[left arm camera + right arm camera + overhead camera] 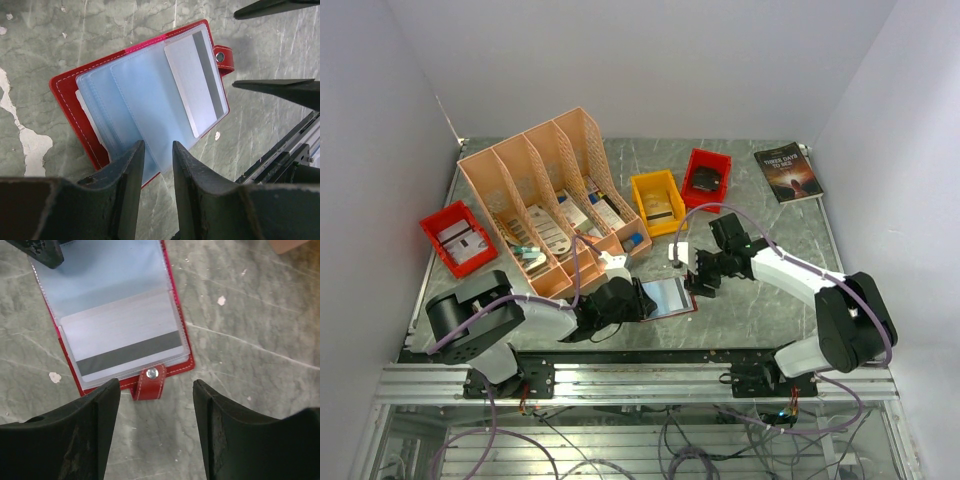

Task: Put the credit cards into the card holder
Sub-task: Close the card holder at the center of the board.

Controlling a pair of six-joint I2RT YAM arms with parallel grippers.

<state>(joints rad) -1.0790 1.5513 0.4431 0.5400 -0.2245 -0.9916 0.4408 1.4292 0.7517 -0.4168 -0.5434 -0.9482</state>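
The red card holder point(670, 297) lies open on the table near the front edge, clear pockets up. A greyish credit card with a dark stripe point(125, 337) sits in its top pocket; it also shows in the left wrist view point(197, 80). My left gripper point(156, 150) is over the holder's left edge, jaws a narrow gap apart with the clear pocket point(145, 100) between the tips, gripping nothing that I can see. My right gripper point(156, 387) is wide open and empty, just off the holder's snap tab point(150, 382). More cards seem to lie in the yellow bin point(657, 203).
A peach file organizer point(555, 195) with leaflets stands behind the left arm. A red bin point(458, 238) is at the left and another red bin point(706, 175) is beside the yellow one. A dark book point(788, 171) lies at the back right.
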